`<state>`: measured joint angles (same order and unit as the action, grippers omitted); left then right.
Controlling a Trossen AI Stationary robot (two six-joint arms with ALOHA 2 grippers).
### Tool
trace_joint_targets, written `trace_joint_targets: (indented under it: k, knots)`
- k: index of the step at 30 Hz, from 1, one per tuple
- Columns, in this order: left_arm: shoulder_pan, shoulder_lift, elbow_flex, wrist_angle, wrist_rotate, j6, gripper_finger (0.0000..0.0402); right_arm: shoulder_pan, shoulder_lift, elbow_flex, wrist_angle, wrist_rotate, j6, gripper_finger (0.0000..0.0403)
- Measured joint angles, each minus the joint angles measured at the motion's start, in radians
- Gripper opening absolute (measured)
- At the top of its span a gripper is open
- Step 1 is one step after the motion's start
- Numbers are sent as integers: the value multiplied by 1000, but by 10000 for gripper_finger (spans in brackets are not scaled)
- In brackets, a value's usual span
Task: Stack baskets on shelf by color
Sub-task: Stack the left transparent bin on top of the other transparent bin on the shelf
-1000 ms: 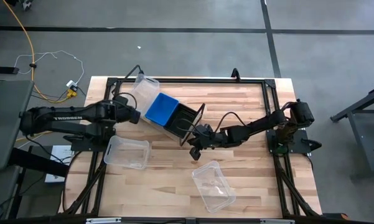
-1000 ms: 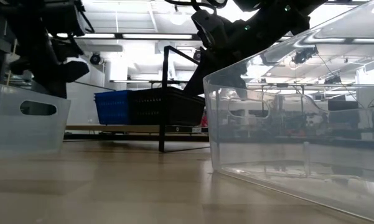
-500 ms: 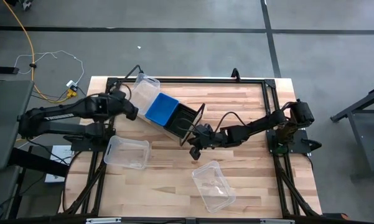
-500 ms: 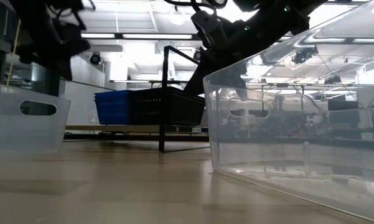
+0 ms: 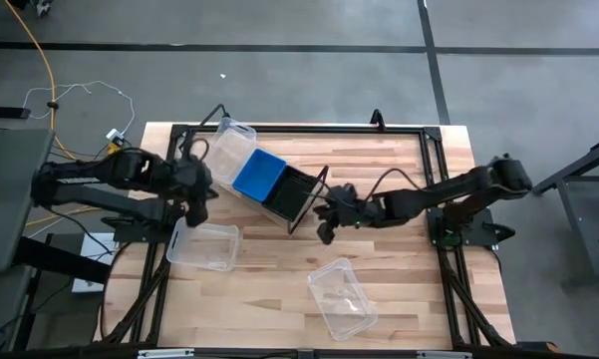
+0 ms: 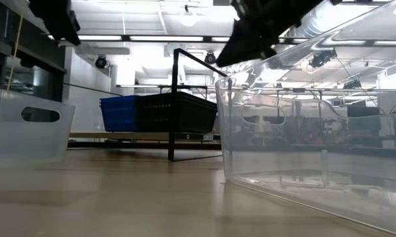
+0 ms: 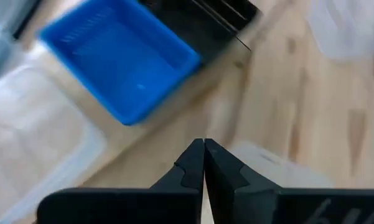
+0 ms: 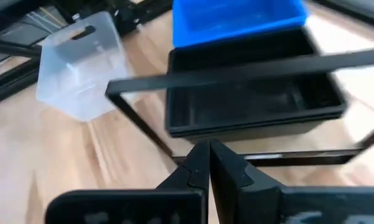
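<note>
Between picks: your left gripper (image 5: 197, 211), fingers shut and empty, hangs at the table's nine o'clock edge, just above a clear basket (image 5: 203, 245). At centre, toward eleven o'clock, the blue basket (image 5: 258, 176) and black basket (image 5: 291, 191) sit side by side in the shelf (image 5: 310, 195), another clear basket (image 5: 230, 146) behind them. Your right gripper (image 5: 326, 230), also pinched shut on nothing, hovers beside the frame. A third clear basket (image 5: 343, 297) waits at five o'clock. Next, you likely must open a gripper and take a clear bin.
</note>
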<state>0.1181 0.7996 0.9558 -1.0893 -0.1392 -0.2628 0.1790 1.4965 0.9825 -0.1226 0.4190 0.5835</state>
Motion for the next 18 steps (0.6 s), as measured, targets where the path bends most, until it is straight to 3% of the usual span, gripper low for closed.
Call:
trace_joint_targets:
  k: [10, 18]
  knots:
    - [-225, 110, 0, 0, 8, -101, 6, 0, -117, 0, -183, 55, -5, 0]
    - [-385, 265, 0, 47, 4, -125, 57, 0, -118, 0, -196, 51, 13, 0]
